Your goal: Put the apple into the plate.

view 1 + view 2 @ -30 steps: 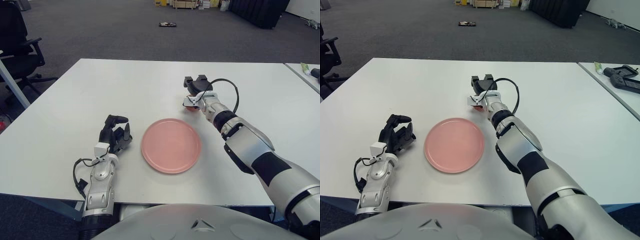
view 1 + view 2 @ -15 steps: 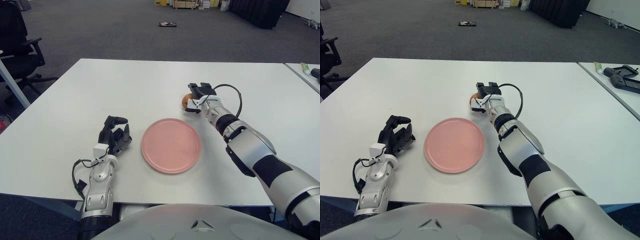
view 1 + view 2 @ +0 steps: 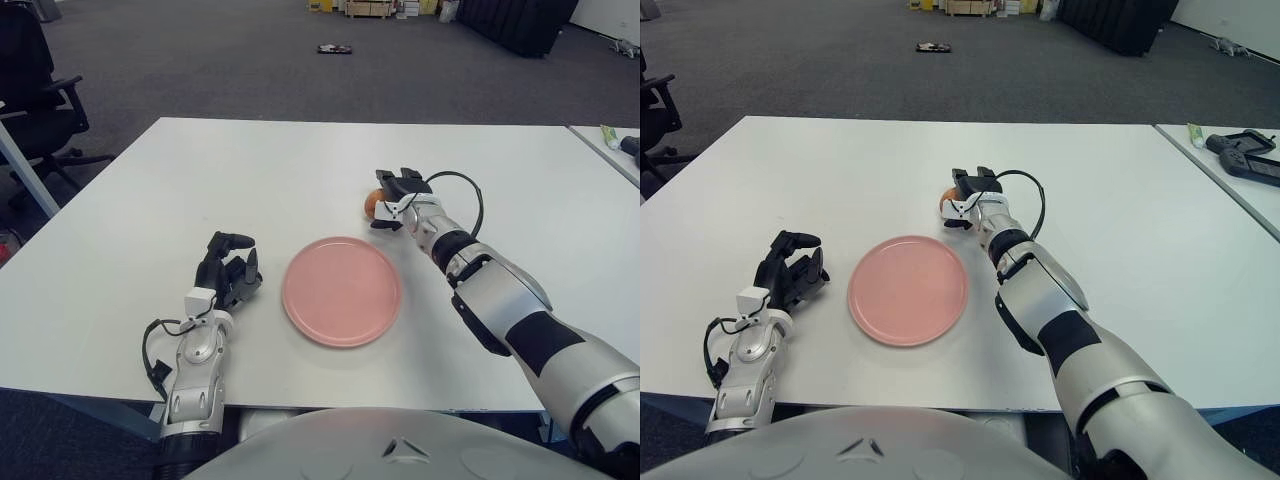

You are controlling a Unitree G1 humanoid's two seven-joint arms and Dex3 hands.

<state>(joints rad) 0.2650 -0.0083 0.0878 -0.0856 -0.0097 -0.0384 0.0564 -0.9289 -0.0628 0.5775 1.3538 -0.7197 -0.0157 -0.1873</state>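
A small orange-red apple (image 3: 373,203) sits on the white table just beyond the pink plate (image 3: 342,290). My right hand (image 3: 395,198) is open beside the apple at its right side, its black fingers (image 3: 396,179) spread. In the right eye view the apple (image 3: 951,200) peeks out at the left of the same hand (image 3: 970,195). The plate holds nothing. My left hand (image 3: 228,274) shows to the left of the plate, fingers curled and holding nothing.
The white table (image 3: 200,180) stretches wide around the plate. A second table (image 3: 1230,150) at the right carries a dark device and a tube. An office chair (image 3: 35,90) stands at the far left on the grey carpet.
My right hand has opened its fingers wider beside the apple and shifted slightly toward me. The apple now shows at the hand's left side. The left hand has not moved.
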